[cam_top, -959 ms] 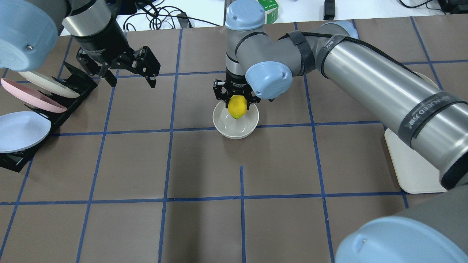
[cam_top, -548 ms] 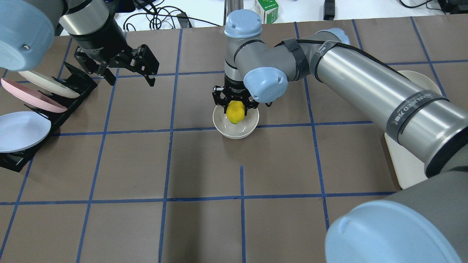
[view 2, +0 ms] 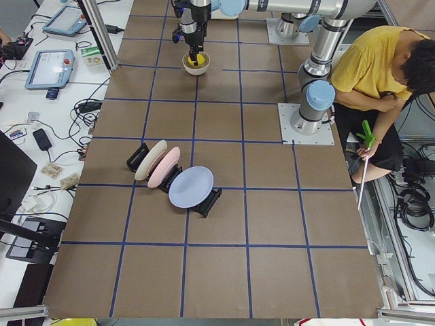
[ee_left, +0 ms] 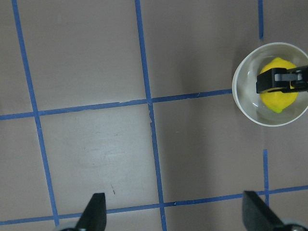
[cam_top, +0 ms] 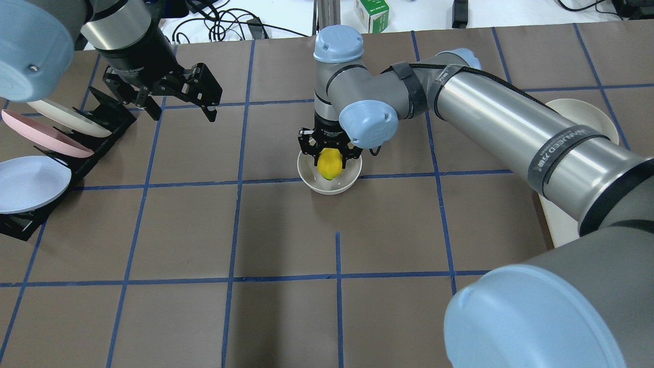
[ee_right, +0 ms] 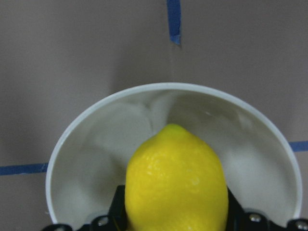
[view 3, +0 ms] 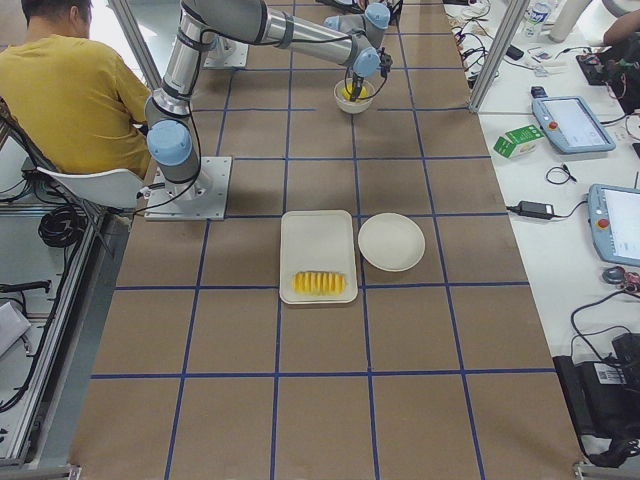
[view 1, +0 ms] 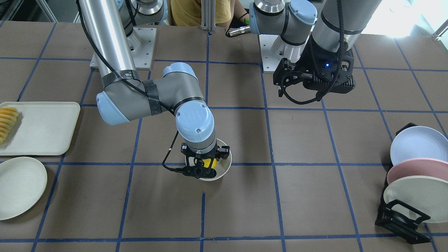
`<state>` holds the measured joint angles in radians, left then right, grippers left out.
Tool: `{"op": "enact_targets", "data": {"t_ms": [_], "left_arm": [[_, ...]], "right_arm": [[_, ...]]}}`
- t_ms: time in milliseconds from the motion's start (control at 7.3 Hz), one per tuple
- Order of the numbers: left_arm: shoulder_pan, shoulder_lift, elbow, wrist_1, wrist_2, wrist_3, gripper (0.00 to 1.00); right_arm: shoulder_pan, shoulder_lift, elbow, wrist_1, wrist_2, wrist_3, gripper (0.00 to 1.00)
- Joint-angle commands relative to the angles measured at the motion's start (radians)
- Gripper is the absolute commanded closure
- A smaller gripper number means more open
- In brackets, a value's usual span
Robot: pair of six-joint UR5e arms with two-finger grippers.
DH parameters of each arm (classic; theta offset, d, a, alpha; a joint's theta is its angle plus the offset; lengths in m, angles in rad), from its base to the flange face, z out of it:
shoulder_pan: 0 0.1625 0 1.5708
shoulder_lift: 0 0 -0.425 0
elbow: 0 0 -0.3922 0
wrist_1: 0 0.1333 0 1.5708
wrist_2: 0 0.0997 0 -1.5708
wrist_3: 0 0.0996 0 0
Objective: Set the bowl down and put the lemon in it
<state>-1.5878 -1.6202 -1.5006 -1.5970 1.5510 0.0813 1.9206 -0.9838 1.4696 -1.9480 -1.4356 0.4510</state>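
Note:
The off-white bowl stands upright on the brown table near the middle. My right gripper points down into it, shut on the yellow lemon, which hangs inside the bowl's opening. In the right wrist view the lemon fills the gap between the jaws above the bowl's glossy inside. My left gripper is open and empty, hovering above the table at the far left. Its wrist view shows the bowl and the lemon from above.
A black rack with three plates stands at the table's left edge. A cream tray with a ridged bread roll and a flat cream plate lie on the right arm's side. A green box sits beyond the far edge.
My right gripper has come down a little with the lemon, deeper into the bowl. The left gripper has hardly moved.

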Motion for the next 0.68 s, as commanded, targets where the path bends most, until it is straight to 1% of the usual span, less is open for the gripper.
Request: {"op": "enact_targets", "data": {"t_ms": [0,137,274,411,548], "left_arm": [[0.002,0.002,0.0,0.0,0.0,0.0,0.0],[0.002,0.002,0.0,0.0,0.0,0.0,0.0],[0.002,0.003,-0.001,0.0,0.001,0.0,0.0],[0.002,0.002,0.0,0.0,0.001,0.0,0.0],[0.0,0.005,0.0,-0.001,0.006,0.0,0.0]], "right_arm": [[0.0,0.017,0.0,-0.011,0.003,0.001,0.83],[0.0,0.03,0.003,-0.014,0.004,0.002,0.79],[0.0,0.042,0.003,-0.037,0.004,0.003,0.78],[0.0,0.048,0.005,-0.039,0.003,0.003,0.68],[0.0,0.042,0.003,-0.04,0.001,0.003,0.25]]}}
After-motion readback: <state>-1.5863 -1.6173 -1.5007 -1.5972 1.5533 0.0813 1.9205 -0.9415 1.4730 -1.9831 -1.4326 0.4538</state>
